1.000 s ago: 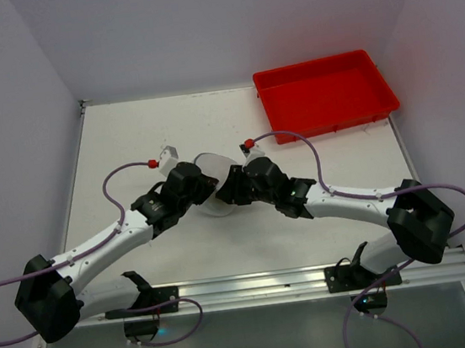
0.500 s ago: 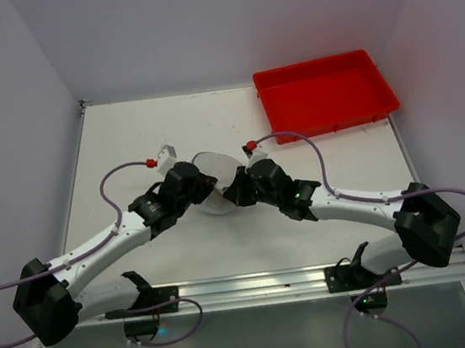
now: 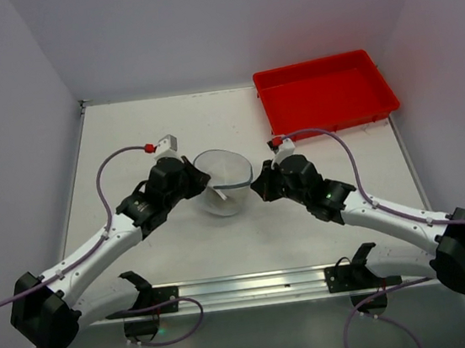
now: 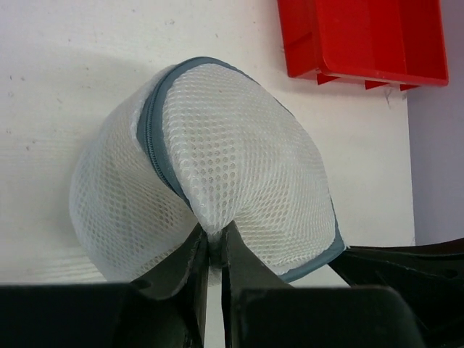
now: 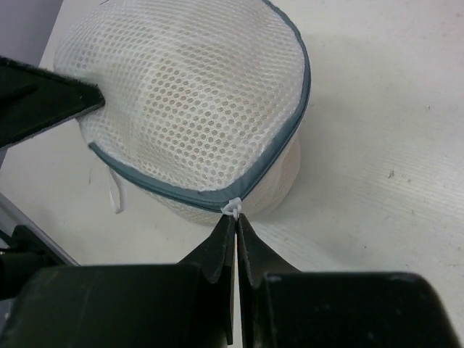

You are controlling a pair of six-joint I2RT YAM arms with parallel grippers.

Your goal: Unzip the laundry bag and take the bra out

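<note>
The bench (image 3: 126,136) is carrying everything, with the red tray (image 3: 325,95) sitting at its far right corner, well apart from the work. The two arms are reaching in from the near edge and meeting at the middle of the bench, where the bag (image 3: 225,179) is resting between them, its domed mesh side bulging upward and its blue-grey zipper band (image 5: 293,109) curving round the rim.

The bra (image 5: 196,94) is lying inside the bag, showing only as a pale, creamy mass through the mesh. How far the zipper is undone cannot be told from these views.

The left tool (image 4: 214,239) is pressing in at the bag's left side; its jaws are standing almost fully together, pinching a small fold of white mesh just beside the zipper band. The right tool (image 5: 236,221) is coming in from the bag's right side; its jaws are likewise drawn tight, with only a hairline gap showing, and are nipping the small white pull (image 5: 233,206) that is sitting on the zipper band at the bag's near edge.
</note>
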